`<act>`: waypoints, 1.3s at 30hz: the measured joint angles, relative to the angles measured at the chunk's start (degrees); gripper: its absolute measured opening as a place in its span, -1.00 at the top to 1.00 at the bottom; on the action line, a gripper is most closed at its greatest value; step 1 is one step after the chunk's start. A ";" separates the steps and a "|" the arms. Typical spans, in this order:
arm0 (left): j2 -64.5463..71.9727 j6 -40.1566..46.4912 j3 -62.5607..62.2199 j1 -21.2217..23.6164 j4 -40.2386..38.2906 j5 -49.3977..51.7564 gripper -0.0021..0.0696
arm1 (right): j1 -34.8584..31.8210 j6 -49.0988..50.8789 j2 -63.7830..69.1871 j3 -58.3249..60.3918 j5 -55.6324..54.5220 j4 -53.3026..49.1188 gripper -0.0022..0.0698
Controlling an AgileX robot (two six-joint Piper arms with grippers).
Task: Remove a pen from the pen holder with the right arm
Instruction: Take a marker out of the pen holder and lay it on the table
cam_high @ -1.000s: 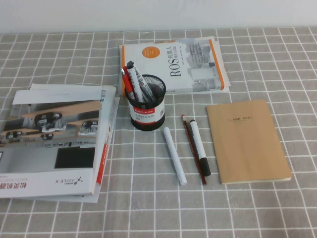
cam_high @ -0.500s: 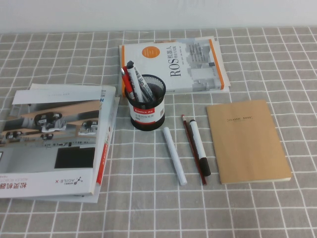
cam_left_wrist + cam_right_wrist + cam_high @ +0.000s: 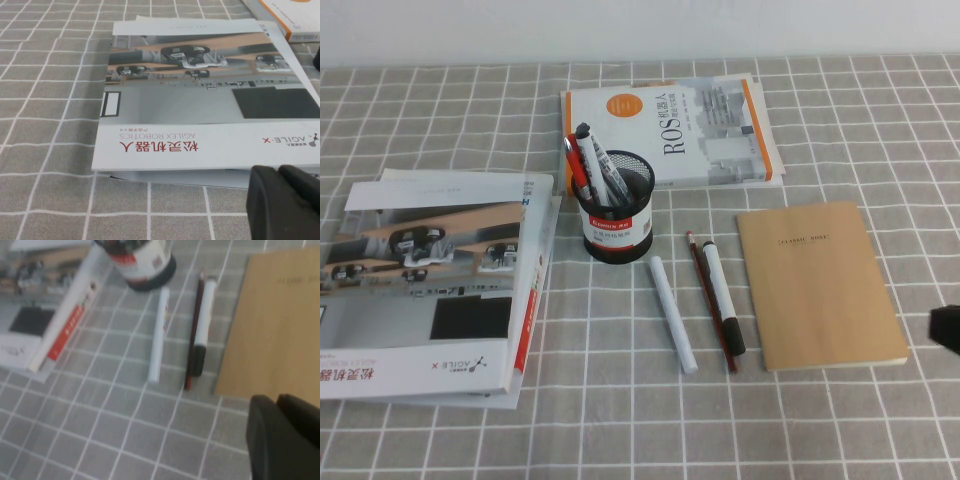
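The right gripper (image 3: 946, 329) is sitting far to the right of the pen holder (image 3: 616, 222), closer to the robot, fingers pressed together on nothing. The pen holder is standing up, and the pens (image 3: 590, 168) in it are leaning up and to the left. I think the reach is going to be left and away. The left gripper (image 3: 283, 201), also pressed together, is hanging left of the pen holder, by the booklet (image 3: 200, 125).
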 joint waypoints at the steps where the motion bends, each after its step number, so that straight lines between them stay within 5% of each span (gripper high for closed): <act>1: 0.00 0.00 0.00 0.00 0.00 0.00 0.96 | 0.70 -0.42 1.82 -0.15 -0.14 0.10 0.97; 20: 0.00 0.00 0.00 0.00 0.00 0.00 0.96 | 34.52 -3.37 30.08 -12.16 -30.10 -1.14 0.94; 30: 0.00 0.00 0.00 0.00 0.00 0.00 0.96 | 40.68 2.06 41.18 -16.00 -50.22 -11.41 0.30; 39: 0.00 0.00 0.00 0.00 0.00 0.00 0.96 | 40.68 16.83 48.32 -16.14 -70.98 -29.62 0.22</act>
